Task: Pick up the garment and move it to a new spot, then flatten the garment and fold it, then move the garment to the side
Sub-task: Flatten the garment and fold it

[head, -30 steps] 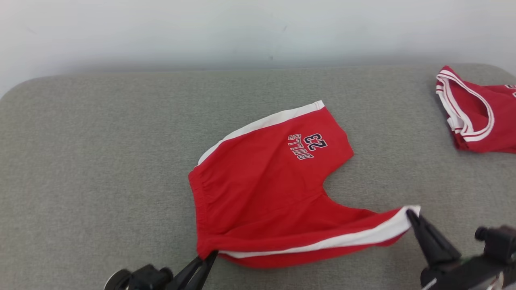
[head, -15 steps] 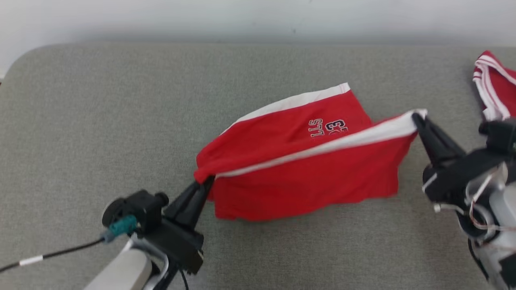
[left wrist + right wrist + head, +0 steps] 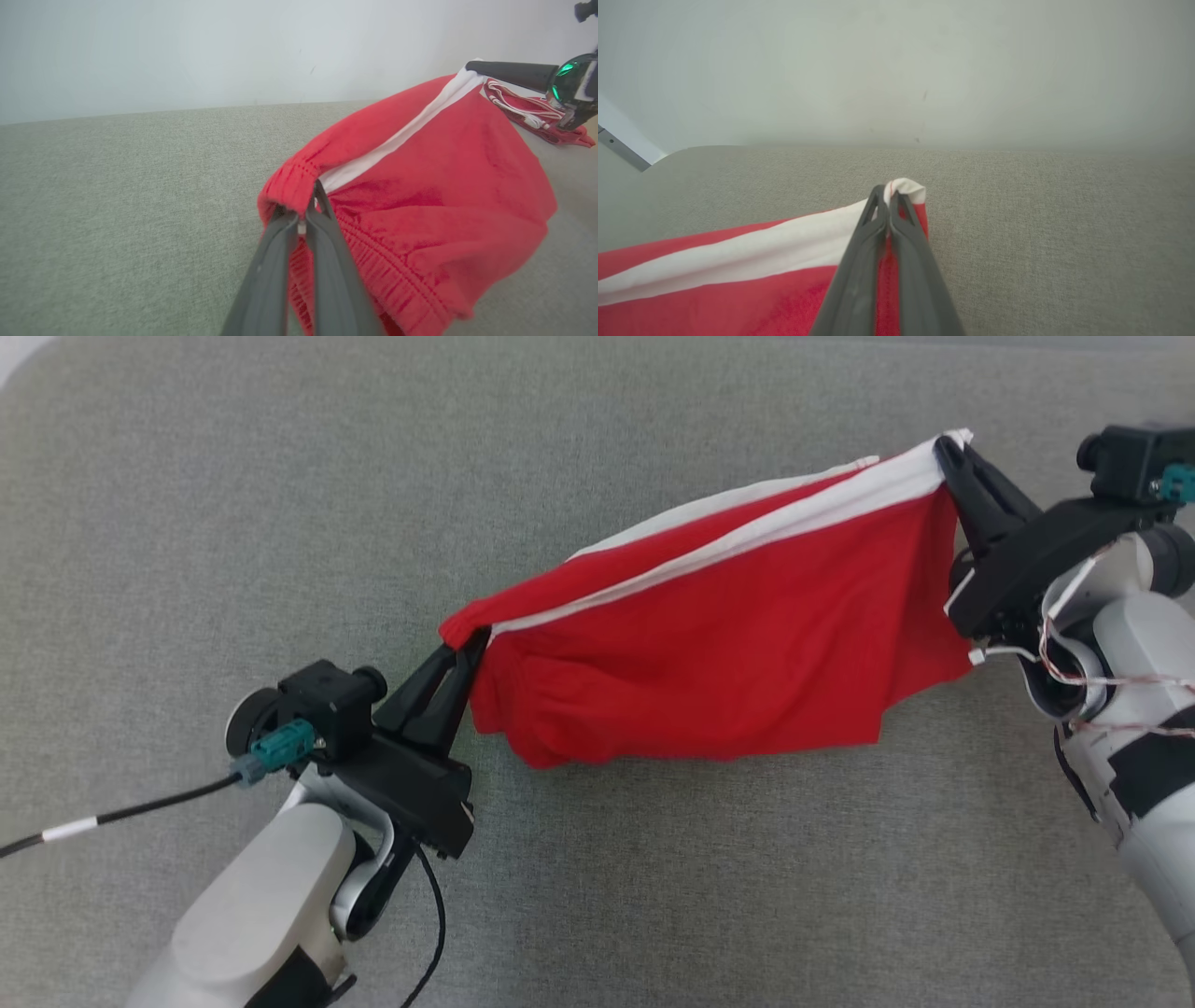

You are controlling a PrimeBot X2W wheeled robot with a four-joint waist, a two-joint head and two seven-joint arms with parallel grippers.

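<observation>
Both jaws, clenched on the red shorts [image 3: 728, 653], left at the waistband corner and right at the white-striped hem corner, have swung the near leg up over the far one, hiding the printed number. The shorts hang stretched between them above mid-table [image 3: 653, 896]. You're mid-fold, I'd judge; laying down, smoothing and moving aside remain.

The shorts [image 3: 728, 644] are red with a white side stripe [image 3: 775, 523] and a gathered waistband [image 3: 299, 182]. They hang doubled over, taut along the striped top edge, sagging below, above the grey cushion [image 3: 233, 476].
</observation>
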